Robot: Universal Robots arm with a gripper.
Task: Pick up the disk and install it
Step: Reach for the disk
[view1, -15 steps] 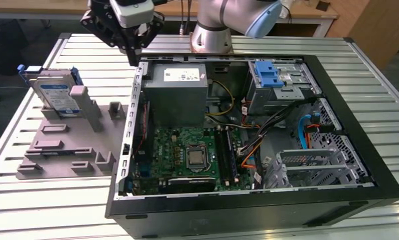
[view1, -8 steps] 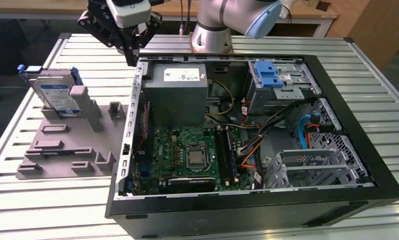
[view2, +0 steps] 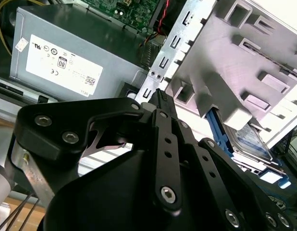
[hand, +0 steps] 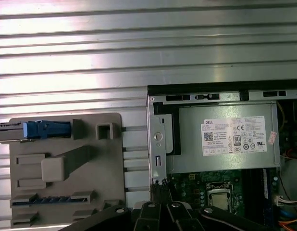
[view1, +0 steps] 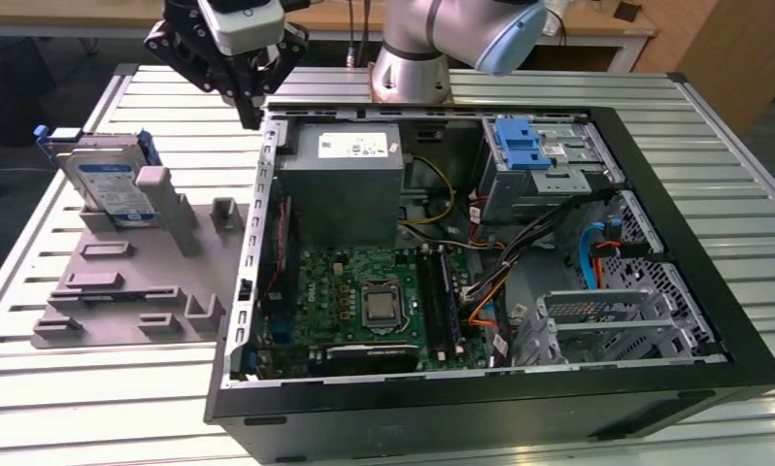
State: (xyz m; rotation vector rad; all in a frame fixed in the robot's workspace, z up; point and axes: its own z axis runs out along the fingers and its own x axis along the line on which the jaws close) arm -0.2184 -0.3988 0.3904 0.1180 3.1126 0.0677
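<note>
Silver disk w/ blue frame stands on edge in a slot of the grey holder, at the exterior view's left, on the slatted metal table. Black claw hangs in the upper left of that frame, closed w/ nothing in it, tip just over the corner of the open PC case, near the grey power box & well apart from the disk

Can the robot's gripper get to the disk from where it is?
Probably yes: the disk stands upright in its grey holder outside the computer, top bare, and nothing lies between it and the gripper.
</note>
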